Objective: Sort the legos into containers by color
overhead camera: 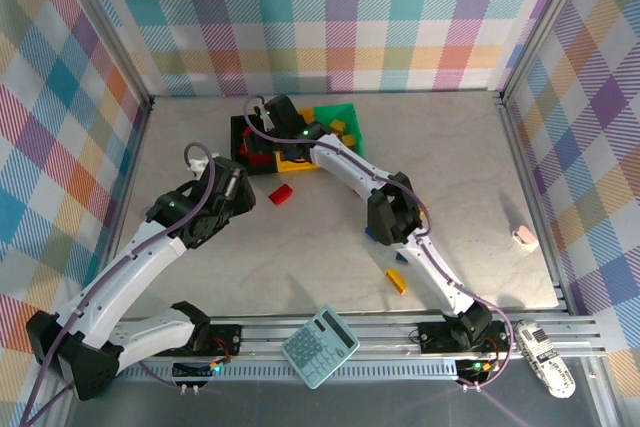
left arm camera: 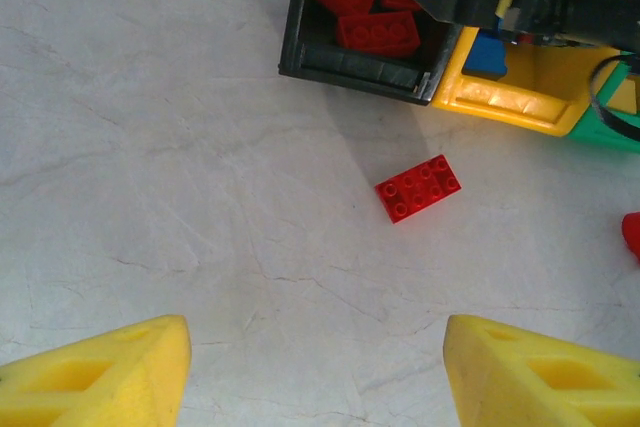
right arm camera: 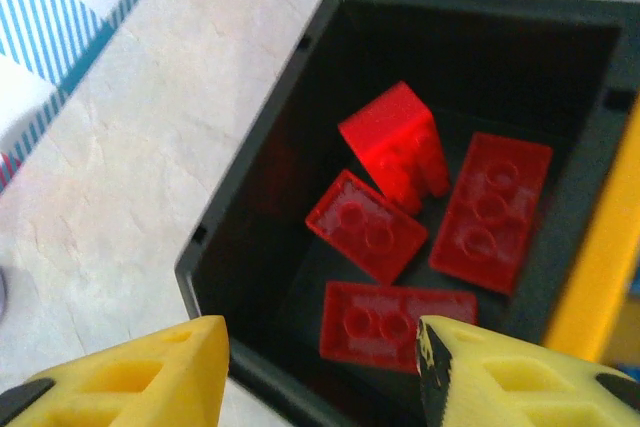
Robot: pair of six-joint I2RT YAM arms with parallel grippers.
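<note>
Over the black bin (right arm camera: 250,162) we log the right gripper (right arm camera: 320,335) as released: its yellow fingers stand apart with nothing clamped between them. Below it, inside that bin, lie red bricks (right arm camera: 490,209), four counted. Three rest flat with studs down and one is tipped on edge. Just beside the black bin sits the yellow bin (left arm camera: 500,102) with a blue brick (left arm camera: 485,55) in it. Next along is the green bin (overhead camera: 350,109), which holds yellow bricks (overhead camera: 341,127); we cannot count those. Bins counted: three, side by side at the far middle of the table (overhead camera: 450,147). The right arm (overhead camera: 340,162) reaches across the row and hides part of the black and yellow bins from above.

The left gripper (left arm camera: 315,347) is likewise released, fingers wide and empty, hovering over bare table. Ahead of it, apart from the bins, lies one loose red brick (left arm camera: 418,187), two rows of studs up, with nothing between it and the gripper. One loose yellow brick (overhead camera: 396,280) lies beside the right arm. One teal calculator (overhead camera: 320,347) sits at the near edge.
</note>
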